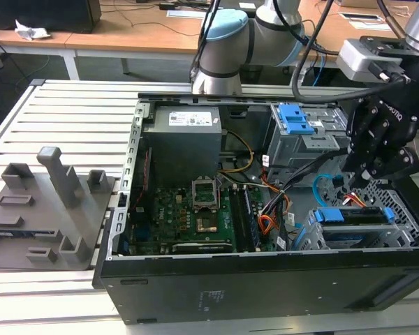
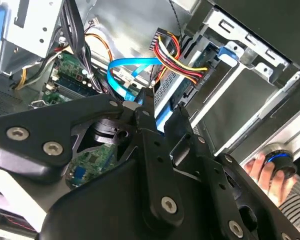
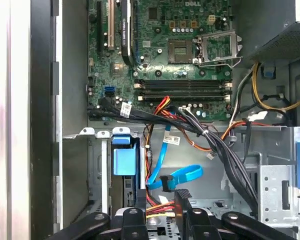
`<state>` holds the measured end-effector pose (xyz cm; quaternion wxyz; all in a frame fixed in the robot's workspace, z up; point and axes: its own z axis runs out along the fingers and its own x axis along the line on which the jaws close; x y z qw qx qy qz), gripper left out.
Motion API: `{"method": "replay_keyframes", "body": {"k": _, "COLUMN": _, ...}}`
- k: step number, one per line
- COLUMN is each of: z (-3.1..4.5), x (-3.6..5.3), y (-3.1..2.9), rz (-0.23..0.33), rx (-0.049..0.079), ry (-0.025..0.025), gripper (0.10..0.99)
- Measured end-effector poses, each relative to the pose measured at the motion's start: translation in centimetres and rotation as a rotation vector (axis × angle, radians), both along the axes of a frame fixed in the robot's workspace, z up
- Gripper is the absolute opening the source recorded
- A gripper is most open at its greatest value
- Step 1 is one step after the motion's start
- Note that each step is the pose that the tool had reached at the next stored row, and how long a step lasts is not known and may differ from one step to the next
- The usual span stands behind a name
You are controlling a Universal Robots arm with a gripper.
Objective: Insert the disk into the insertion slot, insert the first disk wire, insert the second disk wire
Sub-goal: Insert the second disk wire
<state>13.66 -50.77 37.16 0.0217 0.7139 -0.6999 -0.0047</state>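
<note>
Gripper: the black gripper [image 3: 161, 200] hangs over the open computer case [image 1: 265, 286], at the corner on the exterior view's right
Fingers: the two fingers [image 3: 182, 202] stand apart with a gap between them; red and yellow wires show through the gap and nothing is squeezed in it
Second disk wire: the second disk wire [image 3: 182, 175] bends in a loop; its small black plug sits just past the fingertips; I cannot tell if a finger touches it
First disk wire: the first disk wire [image 2: 172, 55] curves over, and its flat black plug sits against the end of the disk
Disk: the disk [image 1: 356, 215] is down inside the insertion slot [image 1: 349, 239], with its blue frame around it
Which way the disk points: the end with the plug faces up, toward the open side of the case and the gripper; that end looks like a thin strip going across the exterior view; the long part goes down into the slot and is hidden
Second wrist view: a hand [image 2: 262, 172] rests by a round knob [image 2: 280, 159] with a blue ring, outside the case
First wrist view: the green board [image 3: 180, 45] lies farther in, past the wires
Exterior view: a grey tray [image 1: 42, 209] of plastic holders sits right beside the case, on the exterior view's left
</note>
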Motion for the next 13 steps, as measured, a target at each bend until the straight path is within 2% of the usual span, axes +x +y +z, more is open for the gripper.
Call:
{"method": "replay_keyframes", "body": {"k": 3, "z": -0.14, "x": -0.01, "y": 0.05, "rz": 0.132, "rx": 0.000, "ry": 0.0001, "gripper": 0.361}}
{"method": "replay_keyframes", "body": {"k": 5, "z": -0.26, "x": -0.59, "y": 0.44, "rz": 0.139, "rx": 0.003, "ry": -0.0002, "gripper": 0.361}}
{"method": "replay_keyframes", "body": {"k": 6, "z": -0.47, "x": -1.41, "y": 0.47, "rz": 0.149, "rx": 0.004, "ry": -0.0002, "gripper": 0.361}}
{"method": "replay_keyframes", "body": {"k": 7, "z": -0.96, "x": -1.67, "y": 0.47, "rz": 0.178, "rx": 0.004, "ry": -0.0001, "gripper": 0.361}}
{"method": "replay_keyframes", "body": {"k": 11, "z": -1.72, "x": -1.75, "y": 0.47, "rz": 0.203, "rx": 0.004, "ry": -0.0001, "gripper": 0.361}}
{"method": "replay_keyframes", "body": {"k": 13, "z": -1.75, "x": -1.76, "y": 0.47, "rz": 0.203, "rx": 0.002, "ry": 0.0000, "gripper": 0.361}}
